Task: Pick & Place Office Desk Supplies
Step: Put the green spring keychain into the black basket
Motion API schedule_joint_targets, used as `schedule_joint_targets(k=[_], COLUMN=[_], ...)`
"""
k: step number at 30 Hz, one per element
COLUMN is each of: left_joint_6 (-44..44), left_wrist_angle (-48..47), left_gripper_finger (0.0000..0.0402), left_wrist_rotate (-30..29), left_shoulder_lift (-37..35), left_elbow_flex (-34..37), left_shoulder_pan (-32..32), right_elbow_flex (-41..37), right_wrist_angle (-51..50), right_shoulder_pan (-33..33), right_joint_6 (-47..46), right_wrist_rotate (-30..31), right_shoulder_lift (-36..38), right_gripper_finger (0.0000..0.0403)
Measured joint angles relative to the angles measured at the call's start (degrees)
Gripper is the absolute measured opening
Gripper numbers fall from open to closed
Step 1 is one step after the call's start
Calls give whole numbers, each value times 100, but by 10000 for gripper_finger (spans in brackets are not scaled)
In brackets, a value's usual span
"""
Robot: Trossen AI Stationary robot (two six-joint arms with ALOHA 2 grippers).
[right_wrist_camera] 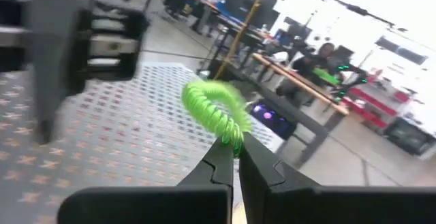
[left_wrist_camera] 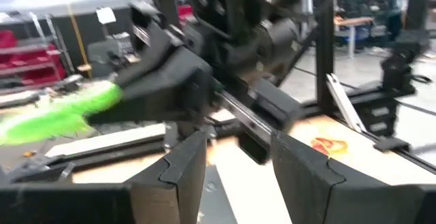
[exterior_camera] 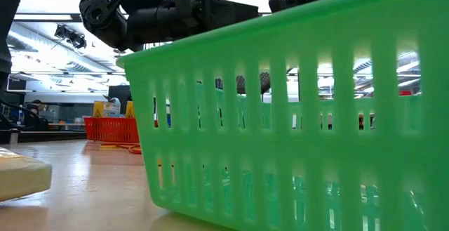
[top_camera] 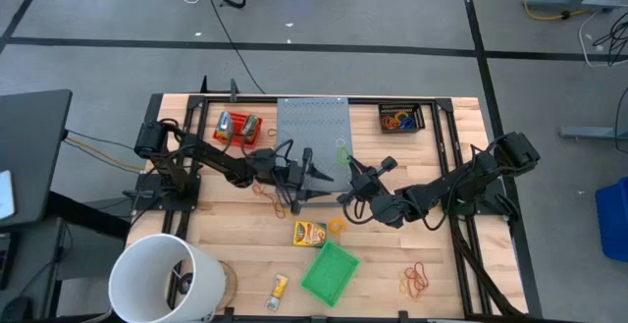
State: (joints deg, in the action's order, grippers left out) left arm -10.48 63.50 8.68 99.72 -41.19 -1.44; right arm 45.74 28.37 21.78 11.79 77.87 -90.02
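Room: grey workshop floor with cables around a pale wooden slatted table (top_camera: 245, 235).
High view: grey perforated metal box (top_camera: 312, 132) is my landmark. Left gripper (top_camera: 306, 171) hangs above its front edge, right gripper (top_camera: 350, 181) just off its front right corner. Yellow-orange printed packet (top_camera: 309, 232) and green slotted plastic basket (top_camera: 330, 271) lie in front of the box, big white round bucket (top_camera: 162, 279) well off front-left.
Low view: basket wall fills the shot, arms overhead.
Left wrist view: fingers (left_wrist_camera: 180, 163) parted, nothing between them.
Right wrist view: fingers pinched tight on a bright green coiled band (right_wrist_camera: 212, 108), hanging over the box.
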Motion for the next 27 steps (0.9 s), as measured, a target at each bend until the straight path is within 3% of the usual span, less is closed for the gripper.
schedule_joint_targets(k=[3,9,14,21,27], left_joint_6=[65,275,417,605,702], left_wrist_angle=[-216,-378,-413,-652,-701], left_gripper_finger=[168,168,168,168,168], left_wrist_rotate=[93,503,1173,1757,2059], left_shoulder_lift=[0,0,-2,-7,-7], left_elbow_flex=[0,0,0,0,2], left_shoulder_pan=[-25,-86,-127,-135,-135], right_elbow_flex=[0,0,0,0,-265], right_wrist_angle=[-41,-182,-1066,-2244,-2093], right_shoulder_pan=[-15,1,191,768,1275], right_joint_6=[87,-131,-916,-1868,-2074], right_wrist_rotate=[-237,-2010,-3180,-4019,-4309], right_shoulder_lift=[1,195,591,938,938], right_gripper_finger=[6,6,6,6,6])
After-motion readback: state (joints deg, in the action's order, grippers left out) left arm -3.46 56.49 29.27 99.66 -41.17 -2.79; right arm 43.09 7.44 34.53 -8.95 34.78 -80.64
